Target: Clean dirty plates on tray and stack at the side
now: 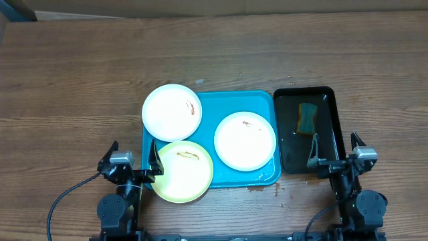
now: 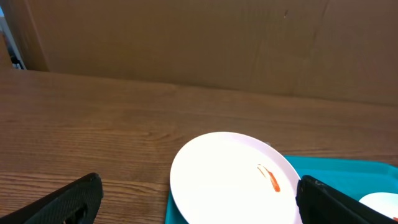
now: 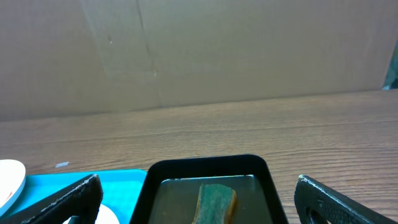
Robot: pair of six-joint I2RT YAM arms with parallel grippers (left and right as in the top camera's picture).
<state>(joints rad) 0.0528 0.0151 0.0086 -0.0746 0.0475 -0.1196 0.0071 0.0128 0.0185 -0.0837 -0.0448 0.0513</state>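
nearest the robot, the left gripper (image 1: pixel 132 163) and the right gripper (image 1: pixel 336 158) hang at the near side, one at the tray's near left corner, one at the near end of the black tray beside it, both spread wide and holding nothing, probably parked where either can reach in. the yellow-green plate (image 1: pixel 182 171) sits on the tray's near left corner and overhangs the rim. one white plate (image 1: pixel 245 140) lies fully inside, right of centre. the other white plate (image 1: pixel 172 111) overhangs the far left corner. each shows a reddish smear face up, so none looks cleaned or stacked yet. just right of the tray, a black tray (image 1: pixel 329 120) holds a sponge (image 1: pixel 307 118), seemingly in liquid and handy for the right arm. count: three plates, two trays, one sponge, two grippers.
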